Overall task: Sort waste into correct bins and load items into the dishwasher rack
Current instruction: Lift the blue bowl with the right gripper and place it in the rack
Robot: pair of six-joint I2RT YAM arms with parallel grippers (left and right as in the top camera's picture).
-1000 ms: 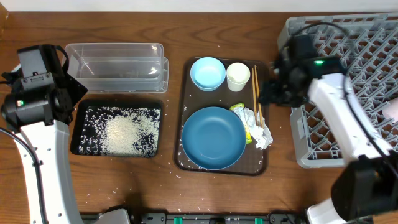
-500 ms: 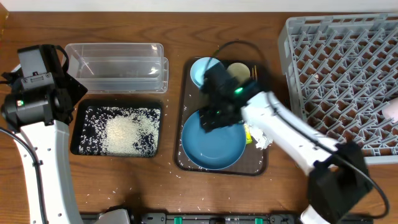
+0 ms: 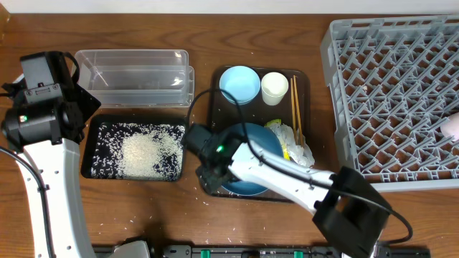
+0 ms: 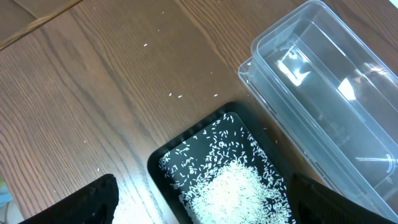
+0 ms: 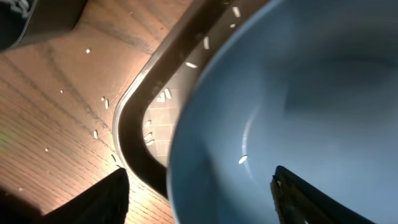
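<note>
Medium blue, the large bowl (image 3: 262,143) sits on the brown tray (image 3: 213,97) on the counter (image 4: 93,93). The right hand (image 5: 198,186) hovers at its left rim, 2 fingers spread apart. The left hand (image 4: 202,199), also spread wide, hangs above the black tray (image 4: 155,168) and its rice (image 4: 233,186).

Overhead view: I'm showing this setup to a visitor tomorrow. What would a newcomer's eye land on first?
The big grey rack fills the right side. At left, a heap of white rice glares against its black tray. In the middle, the right gripper reaches low over the large blue bowl on the brown tray.
</note>
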